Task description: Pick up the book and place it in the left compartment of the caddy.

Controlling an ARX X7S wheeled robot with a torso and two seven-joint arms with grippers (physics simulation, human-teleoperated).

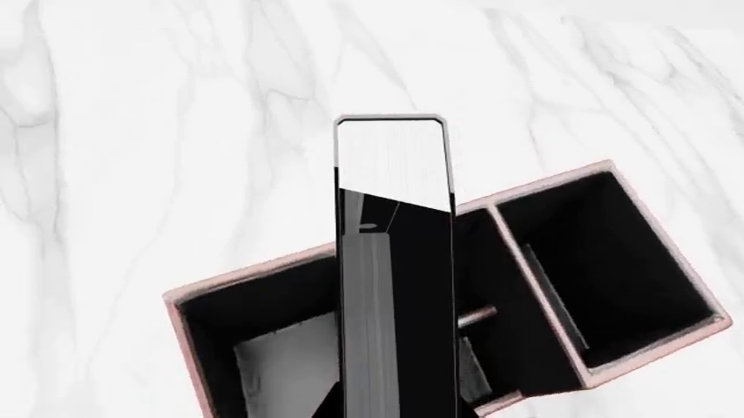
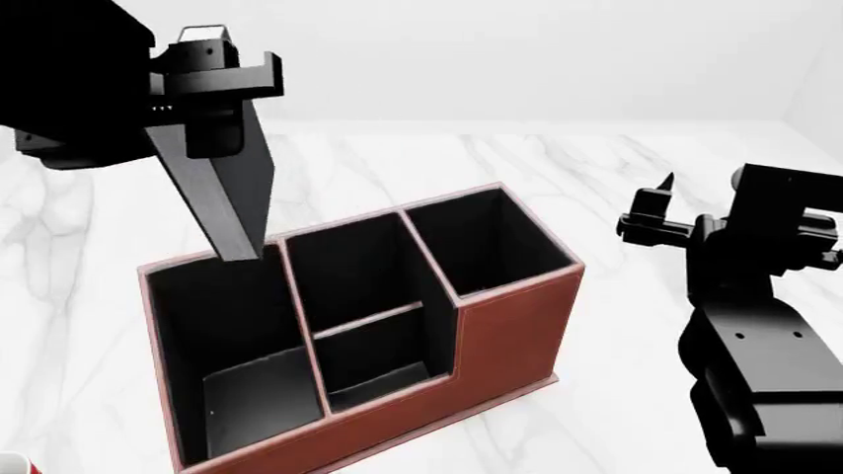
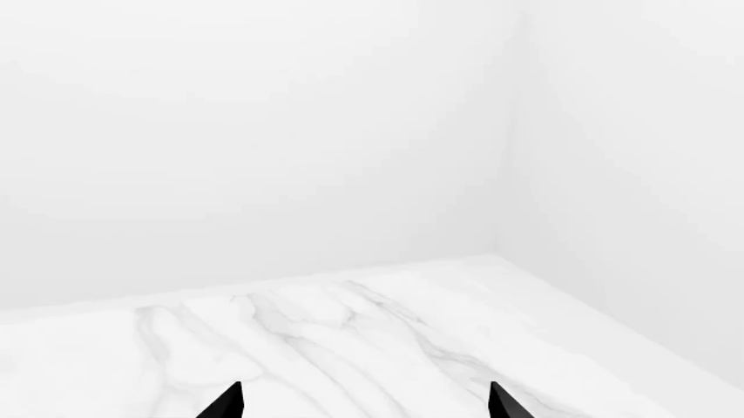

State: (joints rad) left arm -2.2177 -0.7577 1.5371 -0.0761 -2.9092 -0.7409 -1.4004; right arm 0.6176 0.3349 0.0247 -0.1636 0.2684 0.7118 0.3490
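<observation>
In the head view the caddy stands nearest, angled on the white marble counter, its reddish-brown front wall stepped and its black bays open at the top. A red-and-white mug just shows at the near left corner of that view, beside the caddy's left end. The left compartment is the large bay at the caddy's left end, with a pale panel lying at its bottom.

Above the back edge of that bay, the left tool is clamped on the book, which hangs tilted, top toward the arm and lower corner at the rim of the bay's rear wall. Whether that corner touches the rim I cannot tell. From the left wrist view the book runs straight out from the camera, white page edges at its far end, crossing over the caddy near the divider between the large bay and the middle bays.

Farther right, well apart from the caddy, the right tool hovers over bare counter. In the right wrist view its two dark fingertips stand apart, with only marble and white walls beyond.
</observation>
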